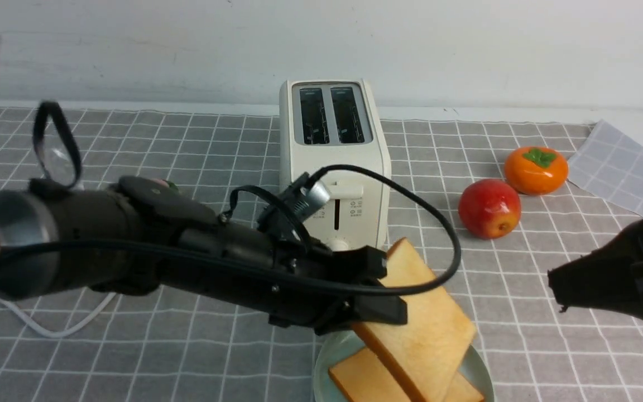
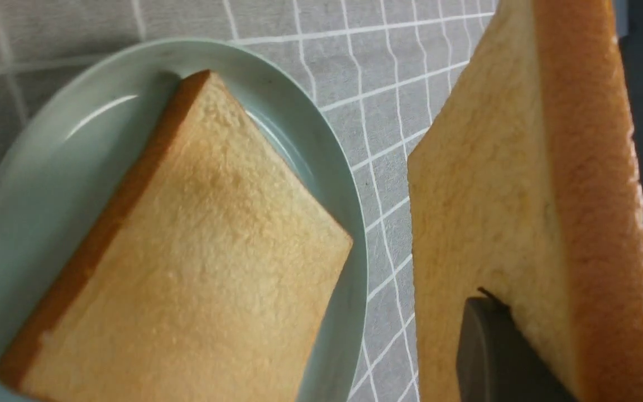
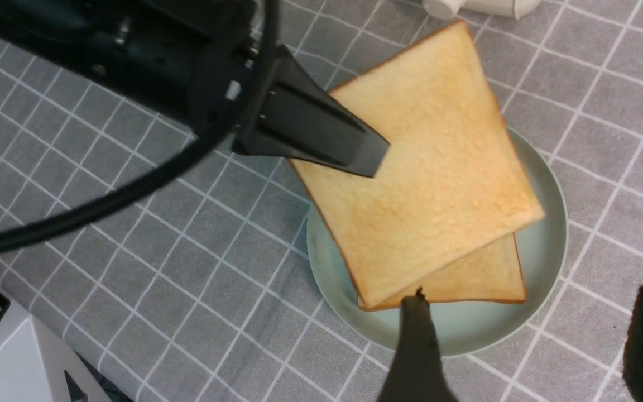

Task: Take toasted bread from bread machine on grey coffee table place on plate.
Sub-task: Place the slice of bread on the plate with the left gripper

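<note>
While tilted, square spongy toast [image 1: 427, 324] overhangs glossy plate [image 3: 466, 329].

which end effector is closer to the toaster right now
Left. The left end effector sits just in front of the toaster, shut on a slice of toast; the right end effector is open, well off to the toaster's right.

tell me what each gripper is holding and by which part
The left gripper pinches a slice of toast by one edge, tilted over the plate. The right gripper is open and holds nothing.
</note>
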Controlling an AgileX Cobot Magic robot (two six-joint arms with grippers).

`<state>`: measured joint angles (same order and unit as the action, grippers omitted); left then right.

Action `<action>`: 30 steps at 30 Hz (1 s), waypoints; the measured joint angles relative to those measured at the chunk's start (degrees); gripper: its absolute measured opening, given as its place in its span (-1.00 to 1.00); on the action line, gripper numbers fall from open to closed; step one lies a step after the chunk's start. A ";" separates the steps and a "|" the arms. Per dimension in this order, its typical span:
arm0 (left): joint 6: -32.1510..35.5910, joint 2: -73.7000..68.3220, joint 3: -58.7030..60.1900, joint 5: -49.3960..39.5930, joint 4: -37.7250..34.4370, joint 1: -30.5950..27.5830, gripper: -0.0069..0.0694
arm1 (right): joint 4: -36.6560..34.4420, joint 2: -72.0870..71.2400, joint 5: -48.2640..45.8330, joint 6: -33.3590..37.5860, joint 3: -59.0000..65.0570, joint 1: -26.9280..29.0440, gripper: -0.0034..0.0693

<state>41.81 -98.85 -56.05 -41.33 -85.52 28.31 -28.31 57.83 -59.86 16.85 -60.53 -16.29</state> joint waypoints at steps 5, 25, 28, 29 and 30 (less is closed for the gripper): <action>4.38 -6.12 0.05 0.64 -3.83 0.00 -0.53 | 0.00 0.00 -1.48 0.00 0.00 0.00 0.39; -16.89 -4.15 -10.07 -1.33 24.63 -1.78 0.92 | 0.55 0.00 -0.61 0.06 0.00 0.00 -0.55; -32.38 -3.37 -14.29 -5.02 40.34 -4.13 0.90 | 0.55 0.00 -0.15 0.44 0.00 0.00 -0.89; -36.82 -3.17 -15.42 -6.68 45.43 -4.75 0.88 | 0.55 0.00 -0.10 0.45 0.00 0.00 -0.93; -41.81 -2.92 -16.53 -8.82 51.63 -5.33 0.85 | 0.55 0.00 -0.04 0.57 0.00 0.00 -0.96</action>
<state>0.00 -101.76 -72.59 -50.15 -33.89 22.97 -27.76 57.83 -59.90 17.43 -60.53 -16.29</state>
